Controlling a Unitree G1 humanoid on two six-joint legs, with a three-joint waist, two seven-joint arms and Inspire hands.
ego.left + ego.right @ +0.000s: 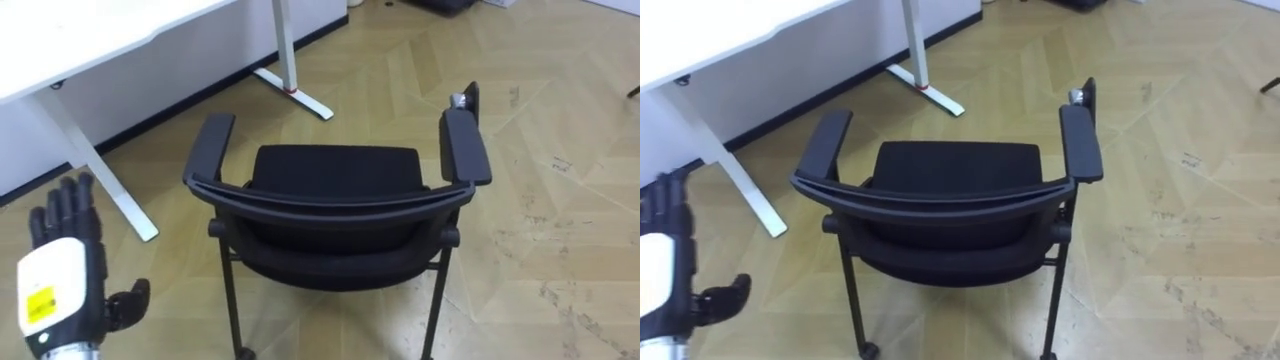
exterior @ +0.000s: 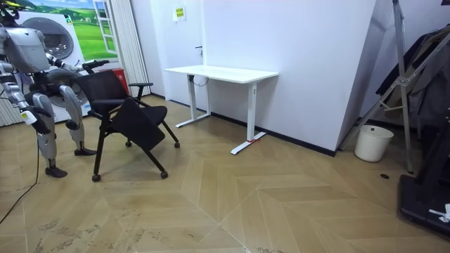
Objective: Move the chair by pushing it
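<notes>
Chair (image 1: 335,170) stands just before us at 12 o'clock, back toward us, with the desk (image 1: 100,40) at 10 o'clock, while our left hand (image 1: 60,285) hangs at 8 o'clock, fingers straight, holding nothing, apart from the chair.

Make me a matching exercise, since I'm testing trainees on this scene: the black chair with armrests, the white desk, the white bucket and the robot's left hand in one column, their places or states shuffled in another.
Things:
1. black chair with armrests and castors
2. white desk on white legs
3. round white bucket
4. left hand

Places or states:
A. by the white wall, at the room view's right
B. open, touching nothing, lower left of the eye views
C. right before the robot, backrest toward it
D. along the wall, beyond the chair

Pairs: 1-C, 2-D, 3-A, 4-B.
</notes>
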